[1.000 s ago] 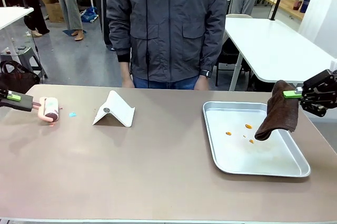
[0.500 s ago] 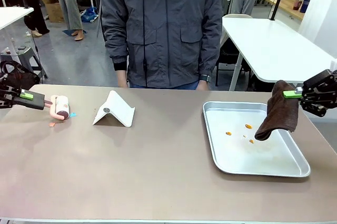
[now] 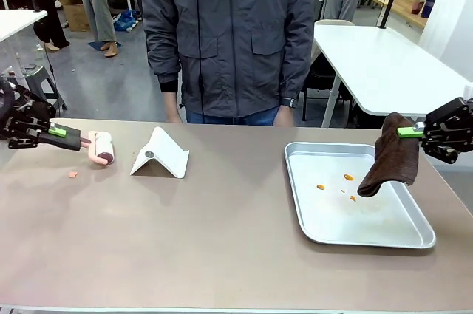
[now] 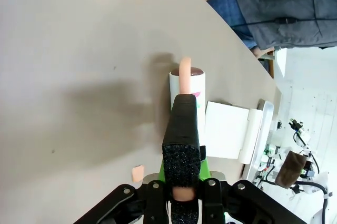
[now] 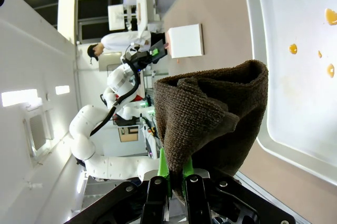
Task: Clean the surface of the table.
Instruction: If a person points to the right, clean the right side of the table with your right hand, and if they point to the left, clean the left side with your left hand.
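Left tool (image 3: 74, 140), clamped on the roller (image 3: 101, 148), is moving it away from the scrap (image 3: 72, 174) on the counter (image 3: 222, 240); right tool (image 3: 405, 132) grips the cloth (image 3: 395, 157).

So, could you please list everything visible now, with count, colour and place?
table: one, tan-brown, foreground
lint roller: one, pink and white, table's far left
scrap: one, pink, on table near roller
stand: one, white, right of roller
tray: one, silver, table's right part
spots: a few, orange, inside tray
cloth: one, dark brown, hanging over tray's right side
person: one, grey jacket, far side of table
left hand: one, black with green pads, shut on lint roller
right hand: one, black with green pads, shut on cloth
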Controlling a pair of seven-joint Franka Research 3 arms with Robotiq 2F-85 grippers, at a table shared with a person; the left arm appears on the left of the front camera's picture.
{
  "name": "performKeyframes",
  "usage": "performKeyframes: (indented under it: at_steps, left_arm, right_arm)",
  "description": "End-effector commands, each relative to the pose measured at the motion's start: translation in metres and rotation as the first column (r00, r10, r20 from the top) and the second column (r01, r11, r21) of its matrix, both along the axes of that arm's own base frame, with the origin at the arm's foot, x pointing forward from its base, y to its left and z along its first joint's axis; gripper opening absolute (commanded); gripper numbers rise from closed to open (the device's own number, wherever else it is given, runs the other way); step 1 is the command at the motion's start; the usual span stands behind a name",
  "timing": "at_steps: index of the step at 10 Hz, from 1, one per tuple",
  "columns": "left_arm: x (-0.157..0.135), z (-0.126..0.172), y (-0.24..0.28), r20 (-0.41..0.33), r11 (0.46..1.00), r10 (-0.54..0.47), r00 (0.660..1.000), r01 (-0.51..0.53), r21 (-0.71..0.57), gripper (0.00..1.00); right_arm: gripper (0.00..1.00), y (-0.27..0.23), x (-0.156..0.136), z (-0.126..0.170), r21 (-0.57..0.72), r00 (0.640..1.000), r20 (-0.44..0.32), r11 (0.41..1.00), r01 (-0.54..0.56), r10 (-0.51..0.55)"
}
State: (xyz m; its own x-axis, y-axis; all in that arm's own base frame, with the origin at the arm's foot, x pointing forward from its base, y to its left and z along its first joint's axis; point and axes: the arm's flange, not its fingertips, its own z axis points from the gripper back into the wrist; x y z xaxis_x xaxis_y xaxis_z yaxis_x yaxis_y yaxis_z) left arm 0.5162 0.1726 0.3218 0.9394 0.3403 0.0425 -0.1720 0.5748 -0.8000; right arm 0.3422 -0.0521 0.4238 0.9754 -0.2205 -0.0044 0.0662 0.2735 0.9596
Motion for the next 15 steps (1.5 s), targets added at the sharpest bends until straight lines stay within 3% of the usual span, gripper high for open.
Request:
performKeyframes:
  at_steps: [1, 4, 6, 9, 12, 14, 15]
  left_arm:
    - [0.000, -0.028, -0.018, -0.063, 0.998, -0.027, 0.998, 0.030, 0.054, 0.22]
    - [0.003, -0.015, -0.019, -0.020, 1.000, -0.023, 1.000, 0.023, 0.021, 0.22]
    - [-0.014, 0.031, -0.006, 0.116, 0.996, -0.004, 0.993, 0.014, -0.090, 0.22]
    - [-0.057, 0.104, 0.030, 0.307, 0.977, 0.024, 0.952, 0.042, -0.209, 0.22]
    - [-0.115, 0.127, 0.078, 0.289, 0.955, -0.038, 0.956, 0.120, -0.270, 0.22]
    - [-0.167, 0.128, 0.112, 0.246, 0.926, -0.105, 0.964, 0.185, -0.329, 0.22]
    - [-0.187, 0.124, 0.126, 0.251, 0.931, -0.087, 0.964, 0.169, -0.325, 0.22]
  right_arm:
    - [0.00, 0.003, -0.001, 0.006, 0.020, 1.000, -0.009, 1.000, 0.005, -0.005]
    - [0.00, 0.003, -0.001, 0.006, 0.020, 1.000, -0.009, 1.000, 0.005, -0.005]
    - [0.00, 0.003, -0.001, 0.006, 0.020, 1.000, -0.009, 1.000, 0.005, -0.005]
    - [0.00, 0.003, -0.001, 0.006, 0.020, 1.000, -0.009, 1.000, 0.005, -0.005]
    - [0.00, 0.003, -0.001, 0.006, 0.020, 1.000, -0.009, 1.000, 0.005, -0.005]
    - [0.00, 0.003, -0.001, 0.006, 0.020, 1.000, -0.009, 1.000, 0.005, -0.005]
    - [0.00, 0.003, -0.001, 0.006, 0.020, 1.000, -0.009, 1.000, 0.005, -0.005]
